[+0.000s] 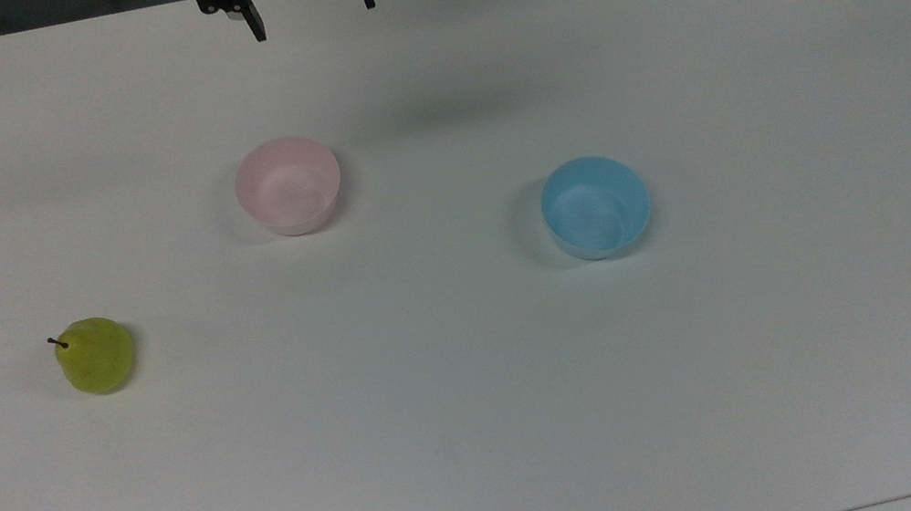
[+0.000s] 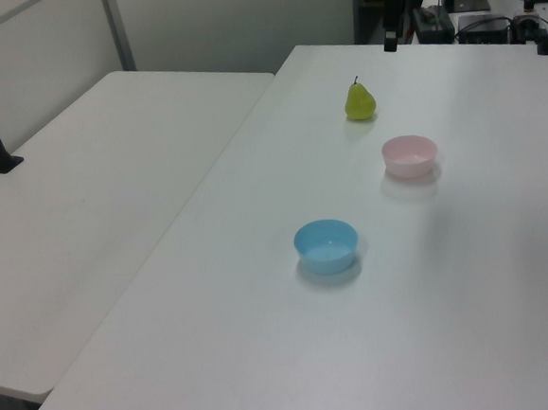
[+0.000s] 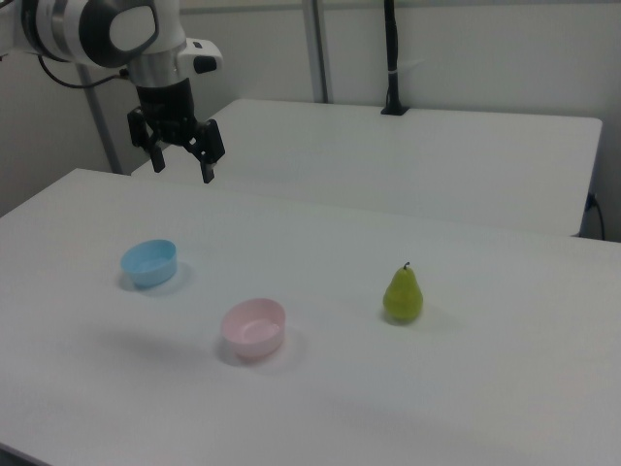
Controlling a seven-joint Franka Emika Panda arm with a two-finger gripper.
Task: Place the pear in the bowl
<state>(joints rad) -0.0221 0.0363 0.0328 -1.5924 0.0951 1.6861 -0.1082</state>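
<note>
The yellow-green pear (image 1: 95, 354) (image 2: 359, 102) (image 3: 403, 294) stands upright on the white table (image 1: 480, 399), at the top view's left. The pale pink bowl (image 1: 288, 185) (image 2: 409, 154) (image 3: 253, 327) sits apart from it, holding nothing. My gripper (image 1: 312, 20) (image 3: 181, 167) hangs open and holds nothing, high above the table near the top view's upper edge, well away from both the pear and the pink bowl.
A light blue bowl (image 1: 595, 206) (image 2: 326, 245) (image 3: 148, 262) sits to the right of the pink bowl in the top view. A second white table (image 2: 93, 200) adjoins on the left view's left. A black post (image 3: 392, 58) stands on the far table.
</note>
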